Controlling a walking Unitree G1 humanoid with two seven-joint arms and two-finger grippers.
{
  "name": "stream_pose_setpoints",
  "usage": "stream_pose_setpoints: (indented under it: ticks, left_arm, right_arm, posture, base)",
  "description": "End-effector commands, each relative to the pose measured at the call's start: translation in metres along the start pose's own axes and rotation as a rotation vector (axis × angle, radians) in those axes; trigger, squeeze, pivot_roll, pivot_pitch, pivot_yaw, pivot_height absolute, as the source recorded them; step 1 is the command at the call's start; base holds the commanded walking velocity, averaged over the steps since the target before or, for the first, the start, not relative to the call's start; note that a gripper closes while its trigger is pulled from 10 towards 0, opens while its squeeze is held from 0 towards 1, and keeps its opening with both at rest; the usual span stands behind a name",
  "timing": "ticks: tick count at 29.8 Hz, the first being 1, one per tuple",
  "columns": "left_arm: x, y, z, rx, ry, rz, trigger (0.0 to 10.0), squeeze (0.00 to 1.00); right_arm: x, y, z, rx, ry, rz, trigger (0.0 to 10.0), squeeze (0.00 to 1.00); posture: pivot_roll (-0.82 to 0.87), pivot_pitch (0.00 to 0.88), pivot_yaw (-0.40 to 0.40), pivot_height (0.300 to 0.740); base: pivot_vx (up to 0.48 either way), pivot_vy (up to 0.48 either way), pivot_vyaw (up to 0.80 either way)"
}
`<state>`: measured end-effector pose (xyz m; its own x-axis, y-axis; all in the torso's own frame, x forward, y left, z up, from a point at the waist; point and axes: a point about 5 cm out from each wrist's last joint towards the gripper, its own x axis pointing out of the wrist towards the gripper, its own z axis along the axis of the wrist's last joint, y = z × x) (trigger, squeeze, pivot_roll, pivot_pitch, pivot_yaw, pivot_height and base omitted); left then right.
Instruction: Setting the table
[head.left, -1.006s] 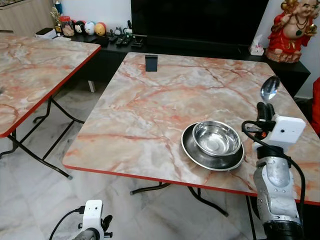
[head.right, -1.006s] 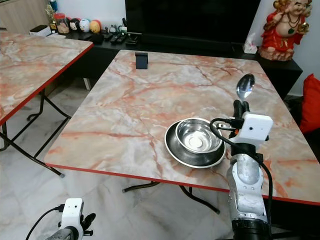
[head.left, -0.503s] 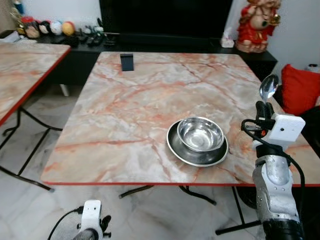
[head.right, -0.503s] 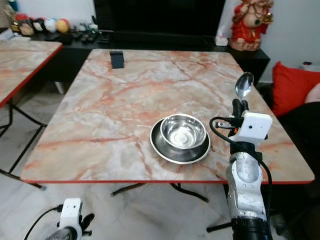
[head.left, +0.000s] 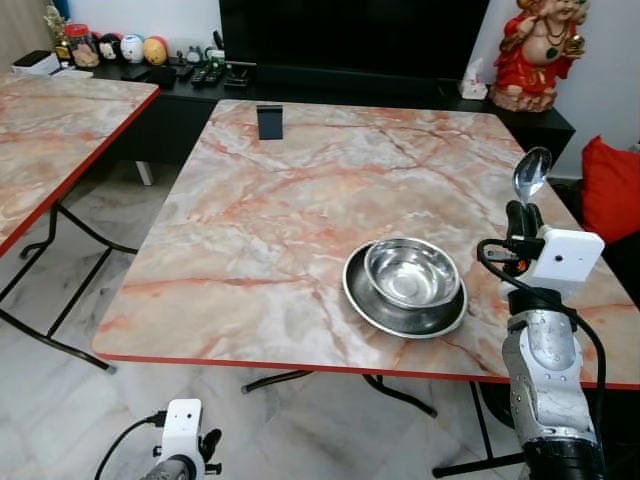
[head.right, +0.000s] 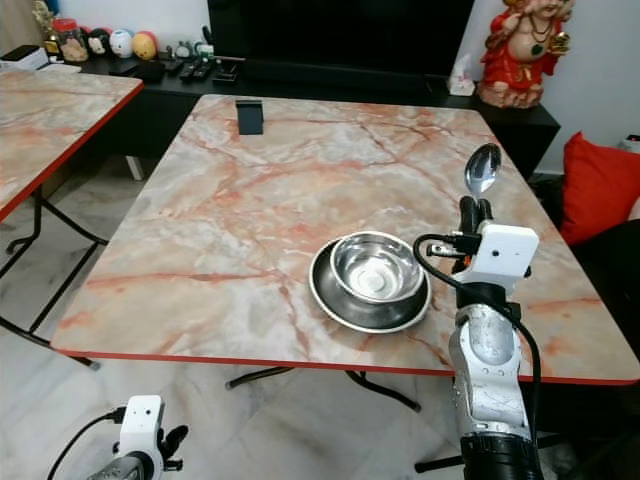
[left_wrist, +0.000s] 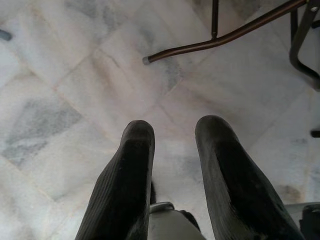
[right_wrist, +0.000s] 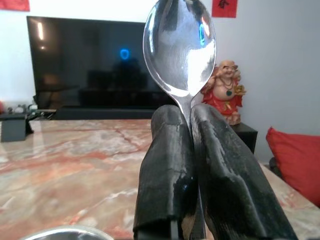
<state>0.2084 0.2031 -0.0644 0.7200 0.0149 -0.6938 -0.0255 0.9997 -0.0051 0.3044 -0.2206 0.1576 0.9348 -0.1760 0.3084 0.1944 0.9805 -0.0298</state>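
The right gripper is held about level, pointing forward, at the right edge of the pink-and-orange marble-patterned counter, its two black fingers pressed together on the handle of a shiny silver metal spoon. The spoon lies nearly level, bowl foremost, ahead of the gripper. Just beside that arm, on the counter near its front edge, a round stainless steel bowl sits inside a round stainless steel plate. A small dark rectangular stand rests at the counter's far edge. The left gripper hangs low over the pale marble floor, fingers apart and holding nothing.
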Motion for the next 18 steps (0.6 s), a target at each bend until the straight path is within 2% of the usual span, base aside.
stream_pose_setpoints:
  ticks: [1,13,18]
  left_arm:
    - [-0.0016,0.0012,-0.0059,0.000,0.020,0.005,10.0,0.00]
    - [-0.0018,0.0025,-0.0053,0.006,0.017,0.005,10.0,0.00]
    - [-0.0017,0.0023,-0.0050,0.004,0.015,0.006,10.0,0.00]
  right_arm:
    - [0.0012,-0.0008,0.0006,-0.002,-0.004,-0.003,10.0,0.00]
    - [0.0014,-0.0005,0.0000,-0.001,0.000,-0.007,10.0,0.00]
    - [0.0016,-0.0006,-0.0004,-0.002,0.001,-0.008,10.0,0.00]
  posture:
    - [0.01,0.000,-0.052,0.727]
    - [0.01,0.000,-0.051,0.727]
    - [0.01,0.000,-0.050,0.727]
  base:
    - [0.000,-0.244,0.00]
    - [0.000,0.000,0.00]
    - [0.000,-0.458,0.00]
